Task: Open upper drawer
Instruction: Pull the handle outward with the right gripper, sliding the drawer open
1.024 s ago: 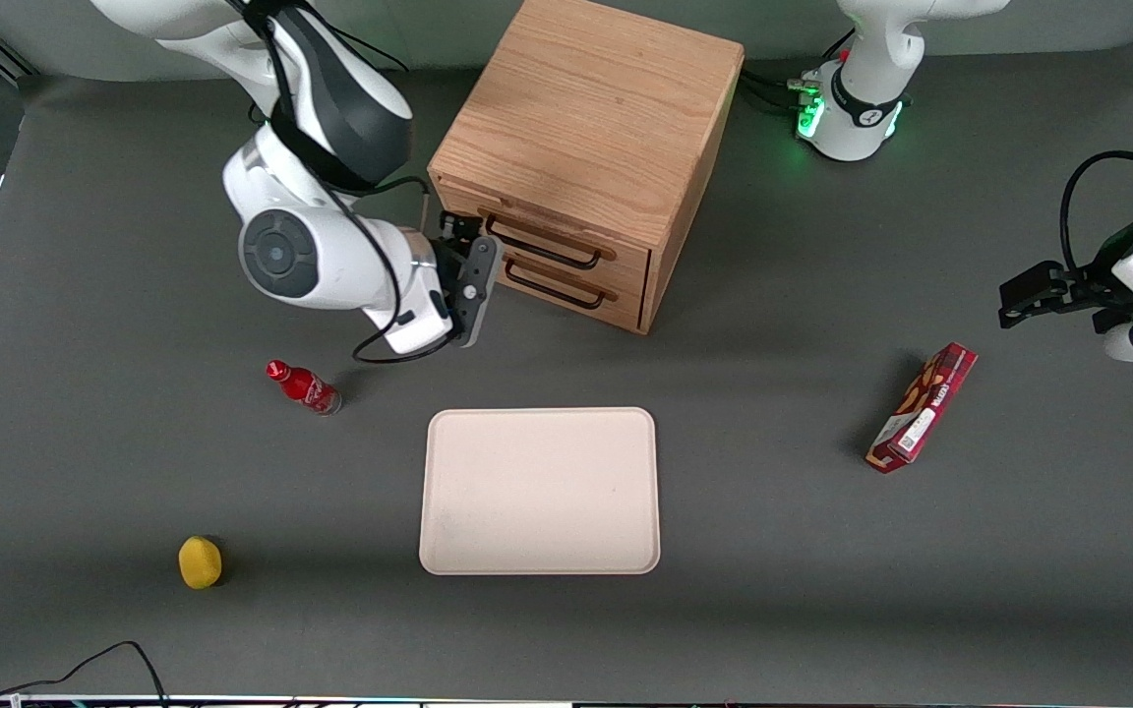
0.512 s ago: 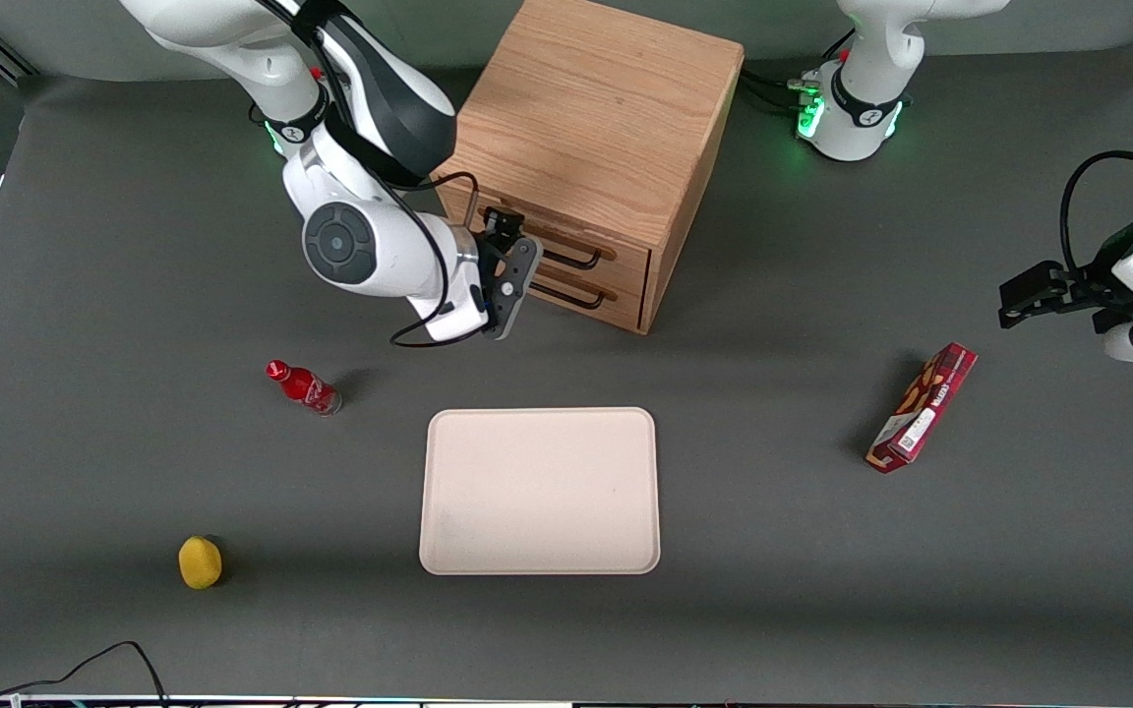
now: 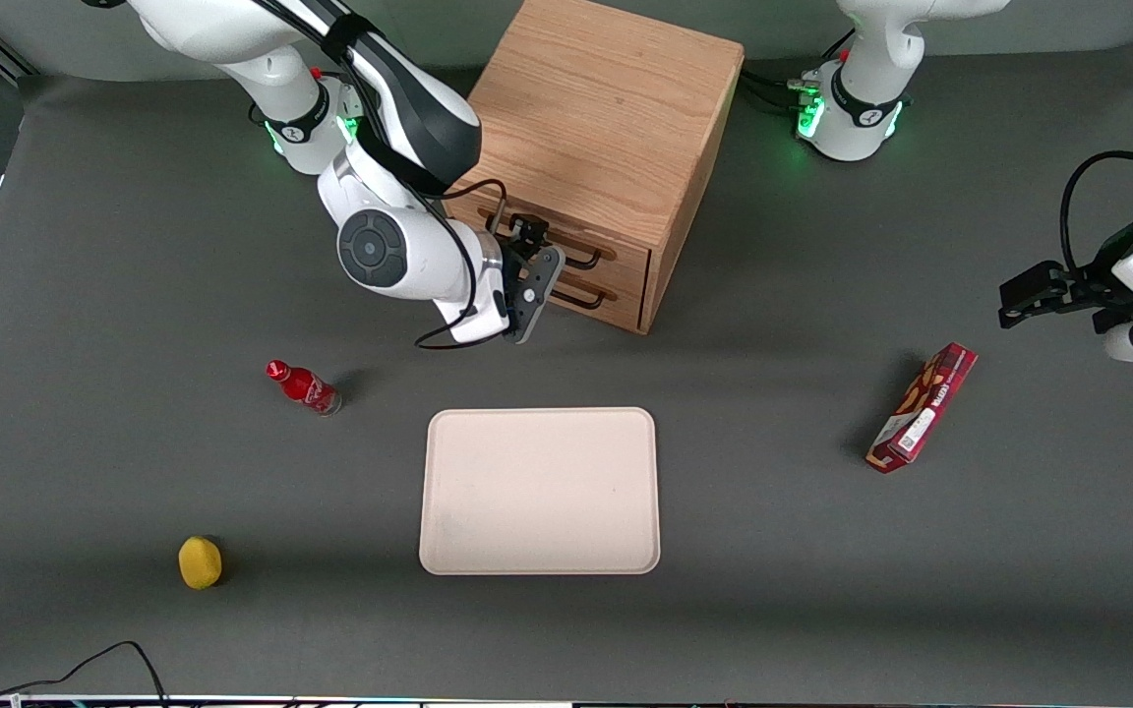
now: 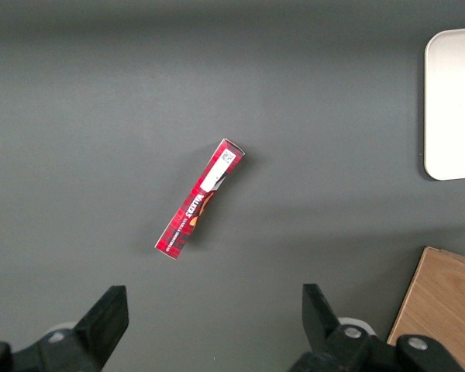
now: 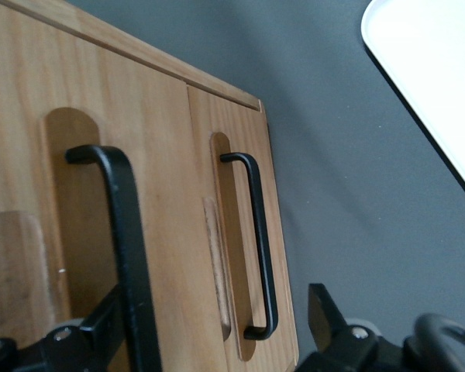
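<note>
The oak cabinet (image 3: pixel 601 118) stands at the back of the table with both drawers shut. The upper drawer (image 3: pixel 626 258) has a light wood front and a dark bar handle (image 3: pixel 581 259); the bottom drawer's handle (image 3: pixel 581 294) lies just below it. My right gripper (image 3: pixel 541 265) is open and empty, right in front of the drawer fronts and covering the handles' ends toward the working arm. In the right wrist view the gripper (image 5: pixel 217 310) faces the fronts: the upper handle (image 5: pixel 128 248) runs close by one finger (image 5: pixel 108 322), and the bottom handle (image 5: pixel 260 248) lies between the fingers.
A cream tray (image 3: pixel 539 490) lies nearer the front camera than the cabinet. A red bottle (image 3: pixel 303 386) and a yellow fruit (image 3: pixel 200 561) lie toward the working arm's end. A red box (image 3: pixel 923 407) lies toward the parked arm's end.
My right arm has swung along the cabinet front toward the parked arm's end, carrying the open gripper from beside the cabinet's corner to in front of the drawer handles.
</note>
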